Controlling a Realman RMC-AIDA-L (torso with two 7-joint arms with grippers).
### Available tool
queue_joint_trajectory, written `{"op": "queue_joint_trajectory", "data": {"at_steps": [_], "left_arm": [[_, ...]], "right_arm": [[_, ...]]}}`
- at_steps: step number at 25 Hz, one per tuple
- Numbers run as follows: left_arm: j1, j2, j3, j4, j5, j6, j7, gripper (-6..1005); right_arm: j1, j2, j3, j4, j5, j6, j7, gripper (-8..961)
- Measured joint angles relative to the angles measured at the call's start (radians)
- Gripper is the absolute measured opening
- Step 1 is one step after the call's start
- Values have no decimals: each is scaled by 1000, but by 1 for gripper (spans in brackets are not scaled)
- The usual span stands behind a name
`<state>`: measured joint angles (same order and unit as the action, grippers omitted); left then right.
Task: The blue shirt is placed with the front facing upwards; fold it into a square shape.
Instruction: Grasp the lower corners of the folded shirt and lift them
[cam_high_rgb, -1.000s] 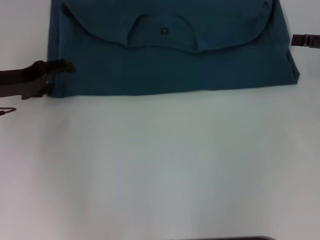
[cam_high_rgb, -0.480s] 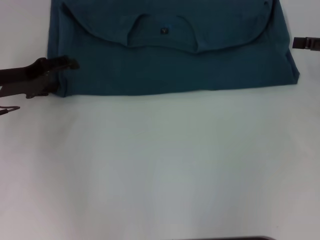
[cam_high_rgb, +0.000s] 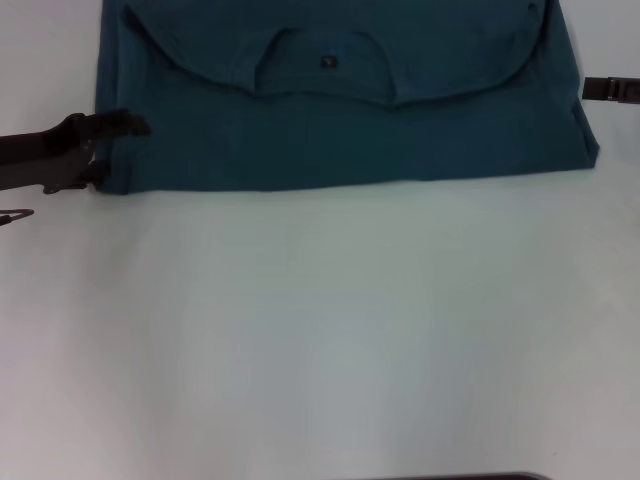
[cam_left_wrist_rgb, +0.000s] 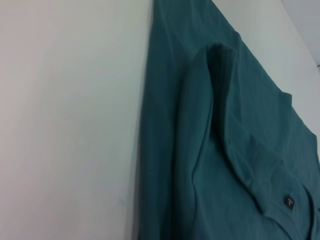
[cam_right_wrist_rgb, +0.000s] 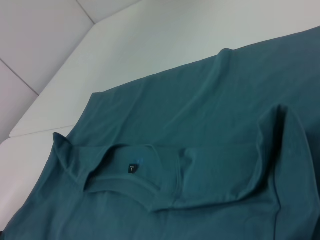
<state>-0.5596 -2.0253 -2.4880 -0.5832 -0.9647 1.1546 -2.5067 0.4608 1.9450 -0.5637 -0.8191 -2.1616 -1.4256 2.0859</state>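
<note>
The blue shirt (cam_high_rgb: 340, 130) lies across the far part of the white table (cam_high_rgb: 320, 330), its top folded down so the collar and a small black label (cam_high_rgb: 327, 62) face up. My left gripper (cam_high_rgb: 115, 152) is at the shirt's near left corner. One dark finger (cam_high_rgb: 125, 125) rests over the cloth and the other sits beside the edge, with a gap between them. My right gripper (cam_high_rgb: 610, 88) shows only as a dark piece just off the shirt's right edge. Both wrist views show the folded shirt (cam_left_wrist_rgb: 200, 150) (cam_right_wrist_rgb: 210, 125) and no fingers.
Bare white table fills the near half of the head view. A thin dark hook-like part (cam_high_rgb: 15, 216) sits at the left edge, below the left arm. A dark strip (cam_high_rgb: 460, 477) runs along the bottom edge.
Half a second ago the shirt's near left corner looked much the same as now. The left gripper shifted slightly. The right gripper barely moved.
</note>
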Motion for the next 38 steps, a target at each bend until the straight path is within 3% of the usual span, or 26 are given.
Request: {"op": "queue_joint_trajectory", "data": {"at_steps": [20, 27, 38], "left_arm": [[-26, 4, 1, 15, -16, 42, 6, 947], [-17, 16, -1, 20, -4, 16, 6, 945], [-34, 7, 7, 33, -9, 32, 10, 939]], "right_arm": [[6, 0, 1, 0, 3, 4, -13, 927], [6, 1, 0, 1, 2, 4, -14, 928], [7, 5, -1, 2, 2, 3, -15, 920]]}}
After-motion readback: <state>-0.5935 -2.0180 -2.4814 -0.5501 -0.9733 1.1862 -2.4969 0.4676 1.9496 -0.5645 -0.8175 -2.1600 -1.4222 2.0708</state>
